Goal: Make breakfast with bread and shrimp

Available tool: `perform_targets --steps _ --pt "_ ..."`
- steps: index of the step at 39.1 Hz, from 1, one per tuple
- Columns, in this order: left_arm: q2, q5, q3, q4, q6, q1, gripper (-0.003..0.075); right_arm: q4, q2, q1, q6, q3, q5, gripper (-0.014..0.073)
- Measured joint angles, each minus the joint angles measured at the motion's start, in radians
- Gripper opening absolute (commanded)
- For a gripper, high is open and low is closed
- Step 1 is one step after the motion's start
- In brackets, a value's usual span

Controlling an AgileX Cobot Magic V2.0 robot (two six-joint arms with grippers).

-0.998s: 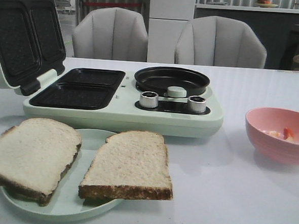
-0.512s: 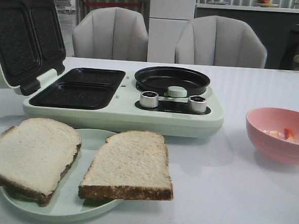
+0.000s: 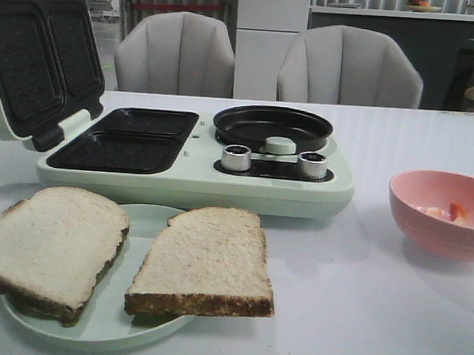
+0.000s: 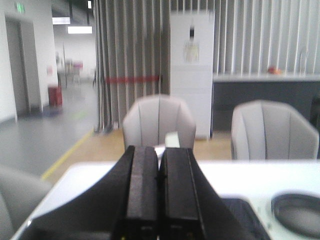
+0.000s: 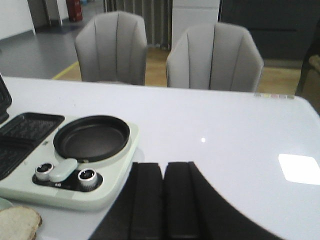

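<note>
Two bread slices, one at the left [image 3: 49,245] and one at the right [image 3: 205,262], lie on a pale green plate [image 3: 107,324] at the front of the table. A corner of one slice shows in the right wrist view [image 5: 17,222]. Small shrimp pieces [image 3: 448,211] lie in a pink bowl [image 3: 442,214] at the right. Neither gripper shows in the front view. My left gripper [image 4: 160,160] is shut and empty, held above the table's left part. My right gripper [image 5: 163,172] is shut and empty, near the cooker's right end.
A pale green breakfast cooker [image 3: 198,155] stands mid-table with its lid [image 3: 35,56] open at the left, two black grill wells [image 3: 126,143], a round black pan [image 3: 272,128] and two knobs [image 3: 236,157]. It also shows in the right wrist view [image 5: 75,160]. Two grey chairs [image 3: 176,53] stand behind the table.
</note>
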Motion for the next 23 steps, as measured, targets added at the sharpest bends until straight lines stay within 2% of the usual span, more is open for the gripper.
perform_targets --steps 10,18,20,23 --pt "0.231 0.230 -0.004 0.002 0.000 0.000 0.0098 0.000 0.249 0.000 0.000 -0.006 0.127 0.0035" --pt "0.339 0.241 0.002 0.002 0.000 0.000 0.0102 0.000 0.367 0.000 0.000 -0.006 0.153 0.0038" --pt "0.346 0.241 0.002 0.002 0.000 0.000 0.0130 0.000 0.372 0.000 0.000 -0.006 0.153 0.0085" --pt "0.348 0.239 0.002 0.002 0.000 0.000 0.0286 0.000 0.372 0.000 -0.002 -0.006 0.153 0.0294"
